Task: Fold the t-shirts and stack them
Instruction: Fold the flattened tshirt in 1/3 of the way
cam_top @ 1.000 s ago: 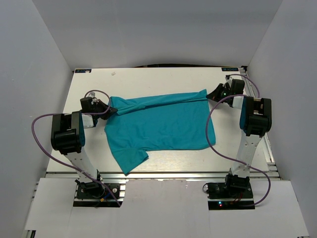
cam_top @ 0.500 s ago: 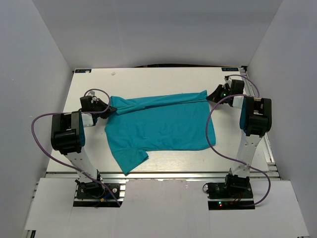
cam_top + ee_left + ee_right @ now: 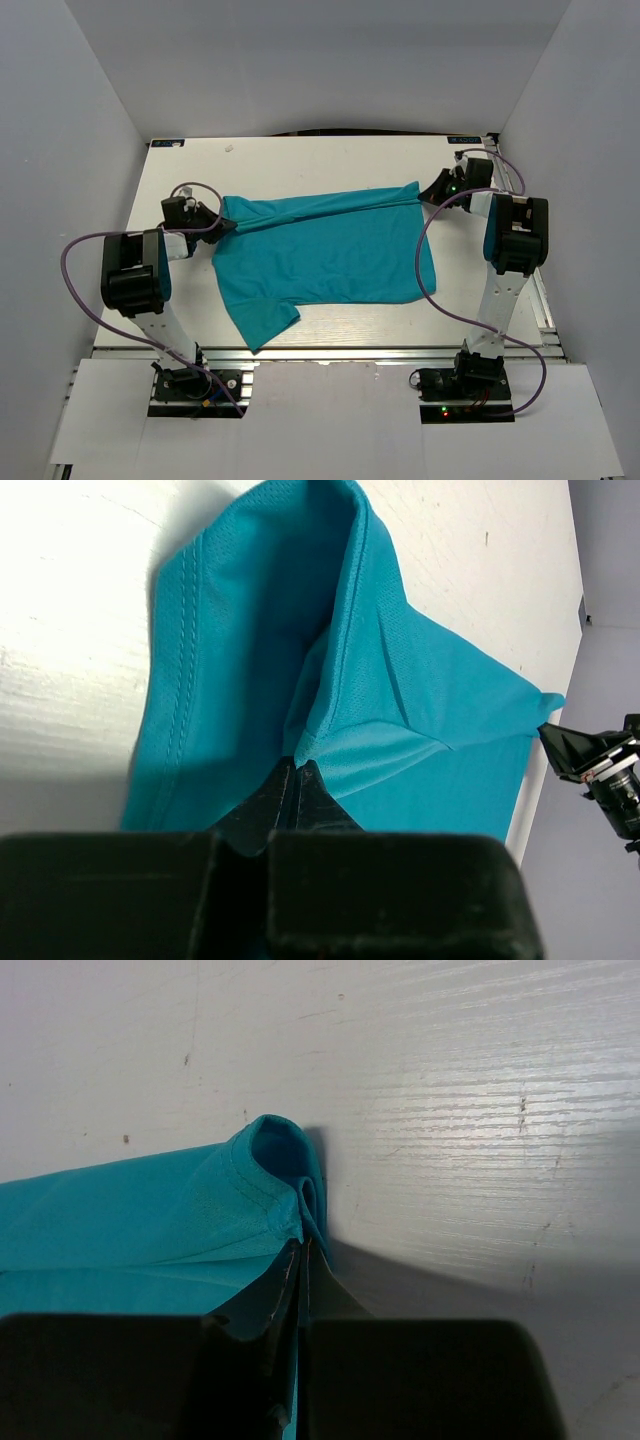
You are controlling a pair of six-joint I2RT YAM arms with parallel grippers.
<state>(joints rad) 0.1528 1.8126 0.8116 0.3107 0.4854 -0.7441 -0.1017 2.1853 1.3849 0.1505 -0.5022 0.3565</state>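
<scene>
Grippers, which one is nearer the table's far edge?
The right gripper, pinching the t-shirt at its corner; the left gripper pinches it lower in the top view.

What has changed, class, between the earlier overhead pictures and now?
Hardly anything. The left arm's elbow housing sank slightly toward the near table edge. Nothing was taken hold of or let go: the left gripper and right gripper keep their jaws shut on the far corners of the teal t-shirt, which lies spread as before.
</scene>
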